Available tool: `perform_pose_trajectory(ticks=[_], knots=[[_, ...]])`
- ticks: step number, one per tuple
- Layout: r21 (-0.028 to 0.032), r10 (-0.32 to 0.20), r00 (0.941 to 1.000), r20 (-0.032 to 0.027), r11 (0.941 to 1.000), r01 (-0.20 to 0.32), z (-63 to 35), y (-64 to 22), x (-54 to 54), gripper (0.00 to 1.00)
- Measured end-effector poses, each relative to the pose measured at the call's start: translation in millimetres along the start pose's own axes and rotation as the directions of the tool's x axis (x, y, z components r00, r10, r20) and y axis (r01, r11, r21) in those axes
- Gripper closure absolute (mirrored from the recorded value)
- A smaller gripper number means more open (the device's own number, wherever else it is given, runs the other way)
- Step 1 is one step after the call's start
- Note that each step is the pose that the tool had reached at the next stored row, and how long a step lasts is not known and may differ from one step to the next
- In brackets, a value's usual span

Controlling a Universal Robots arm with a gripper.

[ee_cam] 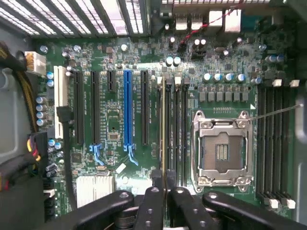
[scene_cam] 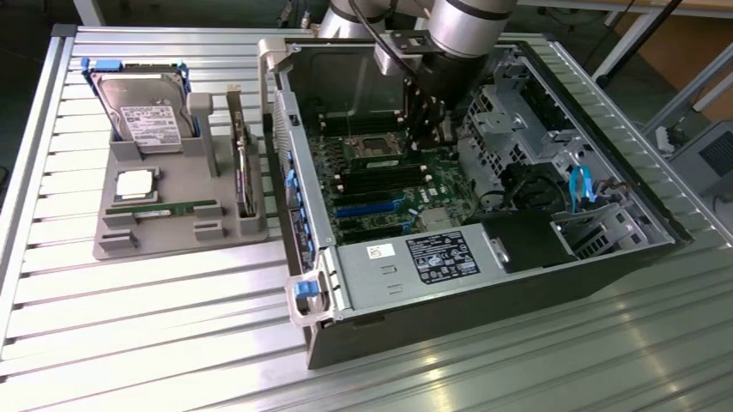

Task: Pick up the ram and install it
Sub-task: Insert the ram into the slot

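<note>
My gripper point(ee_cam: 164, 179) is shut on the ram point(ee_cam: 163, 129). The wrist view shows the ram edge-on as a thin pale strip between the two dark fingertips point(ee_cam: 157, 178). It hangs over the black memory slots point(ee_cam: 175, 129) beside the open processor socket point(ee_cam: 221, 151), in line with them. I cannot tell whether it touches a slot. The exterior view places the gripper point(scene_cam: 430, 129) deep inside the open computer case point(scene_cam: 481, 257), above the green motherboard point(scene_cam: 390, 180). A second green ram stick point(scene_cam: 160, 209) lies in the grey tray point(scene_cam: 172, 240).
The tray on the exterior view's left also holds a hard drive point(scene_cam: 143, 112), a silver processor chip point(scene_cam: 136, 183) and an upright dark expansion card point(scene_cam: 243, 172). Inside the case, a power supply point(scene_cam: 441, 257), drive cage point(scene_cam: 510, 120) and cables point(scene_cam: 578, 184) crowd around the motherboard.
</note>
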State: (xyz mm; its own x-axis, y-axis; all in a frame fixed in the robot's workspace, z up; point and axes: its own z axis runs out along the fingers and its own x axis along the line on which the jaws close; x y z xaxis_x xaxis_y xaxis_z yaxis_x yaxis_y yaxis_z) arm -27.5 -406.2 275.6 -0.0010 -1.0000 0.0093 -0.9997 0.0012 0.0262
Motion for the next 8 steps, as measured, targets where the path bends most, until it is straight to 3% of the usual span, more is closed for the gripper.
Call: perform_pose_trajectory(ticks=[8], knots=[[0.0000, 0.000, 1.0000, -0.0005, 1.0000, 0.000, 0.1, 0.1, 0.0, 0.89]])
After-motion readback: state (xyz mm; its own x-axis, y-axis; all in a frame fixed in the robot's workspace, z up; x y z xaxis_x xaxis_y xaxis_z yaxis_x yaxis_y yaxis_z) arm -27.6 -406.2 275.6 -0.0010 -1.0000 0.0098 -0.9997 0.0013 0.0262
